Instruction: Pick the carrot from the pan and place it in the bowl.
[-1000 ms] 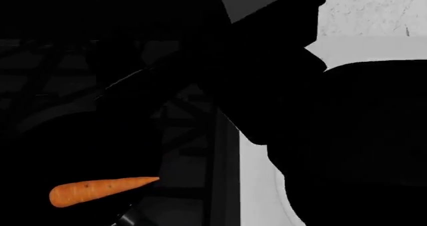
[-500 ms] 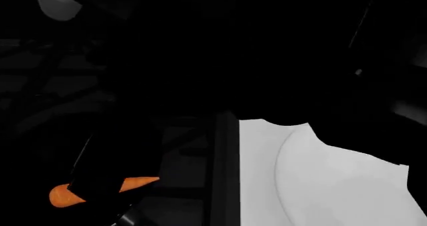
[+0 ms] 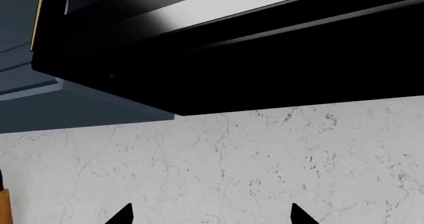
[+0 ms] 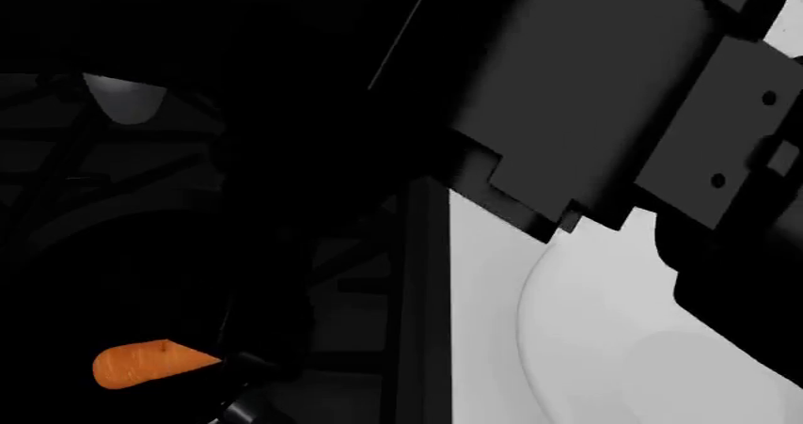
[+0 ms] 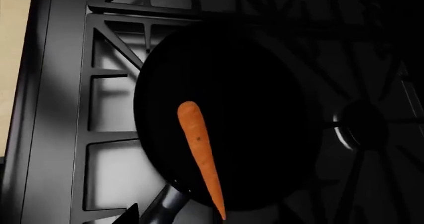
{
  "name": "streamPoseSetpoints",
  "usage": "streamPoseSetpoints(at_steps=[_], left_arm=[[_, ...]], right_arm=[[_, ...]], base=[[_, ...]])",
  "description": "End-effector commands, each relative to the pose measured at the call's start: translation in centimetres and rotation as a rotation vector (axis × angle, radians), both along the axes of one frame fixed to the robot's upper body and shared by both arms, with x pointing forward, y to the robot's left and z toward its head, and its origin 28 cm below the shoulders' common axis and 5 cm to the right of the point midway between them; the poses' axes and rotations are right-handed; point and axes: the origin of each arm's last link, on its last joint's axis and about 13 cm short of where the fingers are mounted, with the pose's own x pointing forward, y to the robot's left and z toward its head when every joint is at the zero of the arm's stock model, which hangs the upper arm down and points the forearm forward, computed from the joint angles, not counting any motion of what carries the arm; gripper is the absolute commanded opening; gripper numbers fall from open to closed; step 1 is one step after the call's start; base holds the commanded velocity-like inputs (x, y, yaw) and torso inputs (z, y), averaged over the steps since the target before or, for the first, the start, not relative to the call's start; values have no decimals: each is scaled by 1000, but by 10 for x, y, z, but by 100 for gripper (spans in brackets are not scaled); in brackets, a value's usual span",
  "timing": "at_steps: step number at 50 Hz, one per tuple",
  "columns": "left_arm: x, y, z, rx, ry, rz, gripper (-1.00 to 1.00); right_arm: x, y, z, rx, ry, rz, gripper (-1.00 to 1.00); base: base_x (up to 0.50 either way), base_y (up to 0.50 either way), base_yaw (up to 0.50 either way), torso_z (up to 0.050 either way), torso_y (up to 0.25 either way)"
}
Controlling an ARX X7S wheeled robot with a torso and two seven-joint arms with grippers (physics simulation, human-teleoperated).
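The orange carrot (image 5: 198, 149) lies flat in the round black pan (image 5: 251, 85) on the stove, pointed end toward the pan's handle (image 5: 162, 206). My right gripper (image 5: 210, 218) hovers above the pan, open; one dark fingertip (image 5: 130, 214) shows beside the handle and the other is lost against the black. In the head view only the blunt end of the carrot (image 4: 145, 365) shows, with my dark arm covering the point. The white bowl (image 4: 627, 349) sits on the counter right of the stove. My left gripper (image 3: 210, 216) is open, facing a marbled wall, holding nothing.
Black stove grates (image 5: 112, 50) surround the pan, with a burner cap (image 5: 361, 124) beside it. My right arm's grey body (image 4: 603, 95) fills the upper right of the head view. A black range hood (image 3: 265, 50) hangs over the marbled wall (image 3: 232, 164).
In the head view my right arm has swung across the stove. The carrot's pointed end is now covered, and more of the white bowl shows. The carrot has not moved.
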Motion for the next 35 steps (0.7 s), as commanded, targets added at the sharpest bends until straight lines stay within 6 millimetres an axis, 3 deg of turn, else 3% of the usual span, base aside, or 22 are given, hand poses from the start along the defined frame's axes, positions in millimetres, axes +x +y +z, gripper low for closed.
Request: streamPoseSetpoints(at_steps=[1, 10, 35], left_arm=[[-2, 4, -4, -10, 3, 23, 100], [-9, 10, -7, -23, 5, 52, 100], [-12, 16, -14, -37, 14, 89, 100]], right_arm=[[10, 8, 2, -62, 14, 13, 100], [12, 26, -2, -96, 16, 91, 100], [19, 50, -5, -174, -26, 182, 100]], base=[[0, 0, 0, 0, 0], [0, 0, 0, 0, 0], [0, 0, 0, 0, 0]])
